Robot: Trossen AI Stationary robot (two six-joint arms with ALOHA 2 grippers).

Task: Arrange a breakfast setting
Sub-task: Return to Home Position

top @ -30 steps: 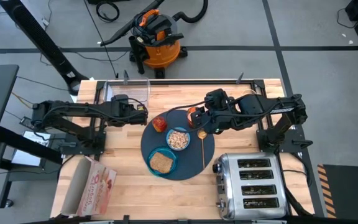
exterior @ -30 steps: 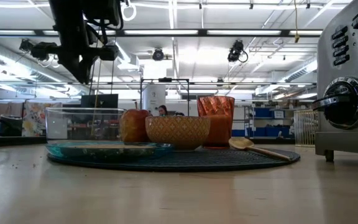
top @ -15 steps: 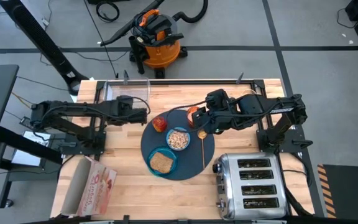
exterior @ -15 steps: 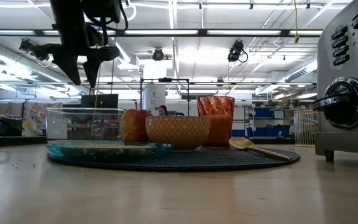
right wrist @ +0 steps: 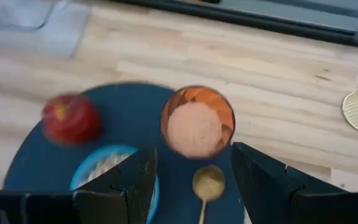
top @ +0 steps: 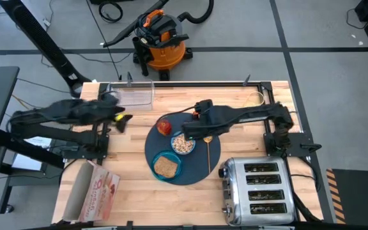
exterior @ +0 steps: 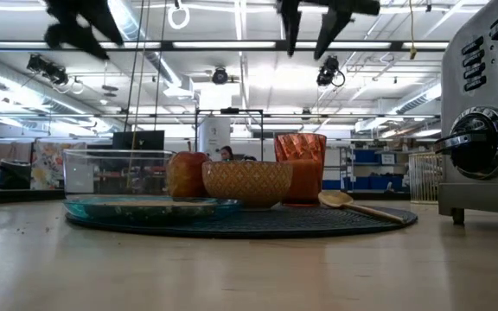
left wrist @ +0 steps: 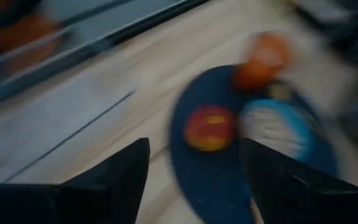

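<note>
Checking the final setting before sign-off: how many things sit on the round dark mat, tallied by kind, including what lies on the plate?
Dishes: 3 (bowl, plate, cup)
Food: 2 (toast slice, fruit)
Cutlery: 1 (spoon)
Total: 6

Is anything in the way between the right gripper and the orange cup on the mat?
Nothing visible does. The right gripper hangs open, high above the translucent orange cup, with only air between them.
</note>
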